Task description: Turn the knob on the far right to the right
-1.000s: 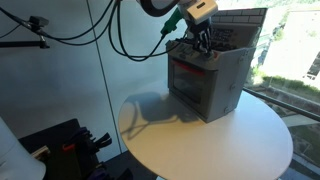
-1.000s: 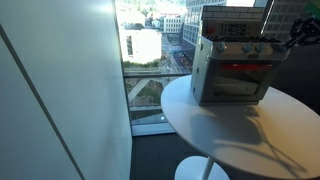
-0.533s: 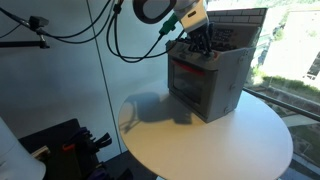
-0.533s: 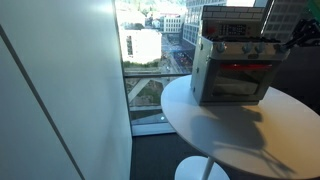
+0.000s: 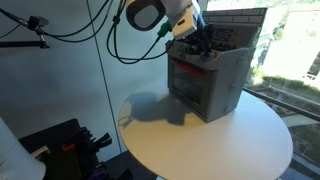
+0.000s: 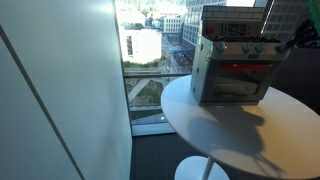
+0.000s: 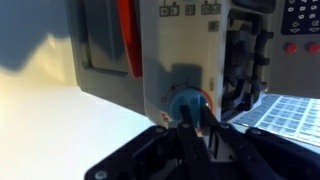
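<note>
Closely, jaws clasp the blue knob (image 7: 185, 103) on the oven (image 5: 205, 85)

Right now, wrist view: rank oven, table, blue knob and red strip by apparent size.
1. oven
2. table
3. blue knob and red strip: these look about alike, so not ranked.
</note>
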{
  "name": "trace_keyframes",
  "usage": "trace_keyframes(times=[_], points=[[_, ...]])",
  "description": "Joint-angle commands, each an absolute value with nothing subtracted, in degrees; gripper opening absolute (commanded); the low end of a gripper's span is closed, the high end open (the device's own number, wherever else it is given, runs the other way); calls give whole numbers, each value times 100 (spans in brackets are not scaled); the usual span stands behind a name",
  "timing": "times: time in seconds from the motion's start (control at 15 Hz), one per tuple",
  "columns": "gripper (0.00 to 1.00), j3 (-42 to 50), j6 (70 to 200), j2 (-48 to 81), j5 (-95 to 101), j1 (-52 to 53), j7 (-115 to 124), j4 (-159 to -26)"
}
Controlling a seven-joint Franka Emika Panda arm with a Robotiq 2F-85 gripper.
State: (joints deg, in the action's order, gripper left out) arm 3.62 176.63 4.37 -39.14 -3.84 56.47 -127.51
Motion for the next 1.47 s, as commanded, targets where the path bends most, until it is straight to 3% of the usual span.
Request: trace_keyframes(times=[0.0, 0.47, 0.93, 1.4], points=[[47, 377, 18000, 170, -4003, -383, 5628, -12761], [100, 354, 18250, -226, -3980, -365, 5571, -12962], [100, 338, 17667, -693, -3844, -354, 5331, -13443], [100, 381, 16044, -1185, -2770, -640, 5193, -13569]])
